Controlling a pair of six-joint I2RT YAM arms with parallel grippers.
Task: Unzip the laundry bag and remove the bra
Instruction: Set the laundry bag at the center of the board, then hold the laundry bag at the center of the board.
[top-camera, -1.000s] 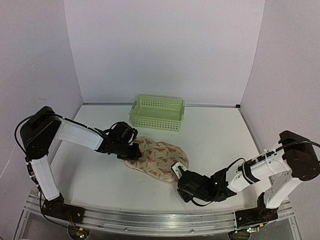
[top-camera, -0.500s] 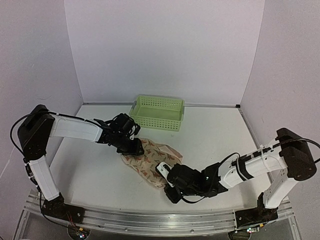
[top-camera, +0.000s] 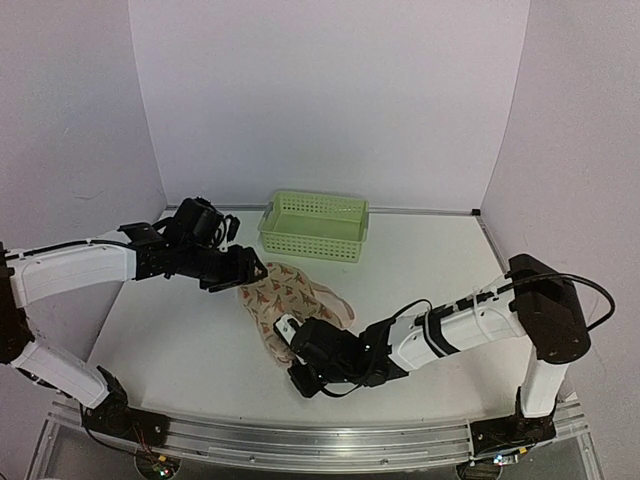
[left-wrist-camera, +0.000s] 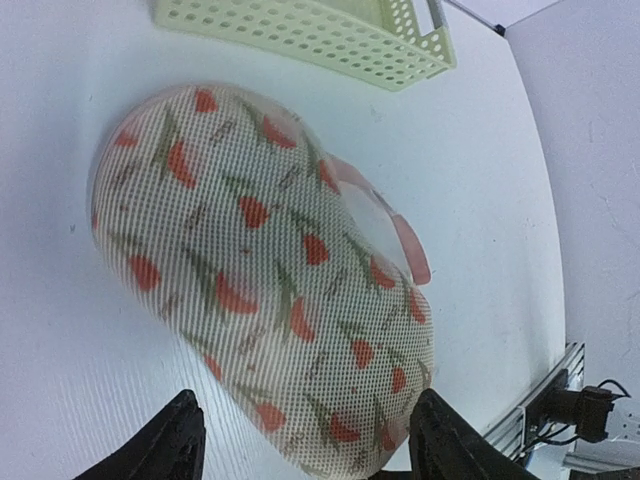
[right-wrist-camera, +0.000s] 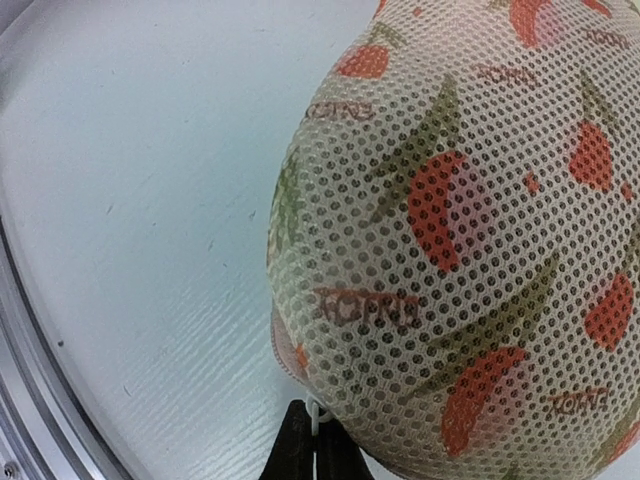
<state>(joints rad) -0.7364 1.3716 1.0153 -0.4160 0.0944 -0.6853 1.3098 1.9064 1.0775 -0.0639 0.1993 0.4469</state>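
The laundry bag (top-camera: 295, 300) lies mid-table, a cream mesh pouch with reddish leaf sprigs and pale pink edging (left-wrist-camera: 410, 245). My left gripper (top-camera: 247, 275) hovers open at the bag's far-left end. In the left wrist view its two dark fingers (left-wrist-camera: 185, 445) straddle the bag (left-wrist-camera: 260, 270) from above without touching it. My right gripper (top-camera: 290, 345) is at the bag's near end, shut on the small white zip pull (right-wrist-camera: 320, 415), right under the mesh bulge (right-wrist-camera: 460, 200). The bra is hidden inside the bag.
A light-green perforated basket (top-camera: 315, 225) stands just behind the bag, also in the left wrist view as the basket (left-wrist-camera: 310, 35). The white table (top-camera: 430, 260) is walled on three sides. A metal rail (top-camera: 300, 445) runs along the near edge.
My left gripper let go of the bag, opened and drew back up and left. My right gripper, still shut, dragged the zip pull leftward along the bag's near edge, and the bag turned.
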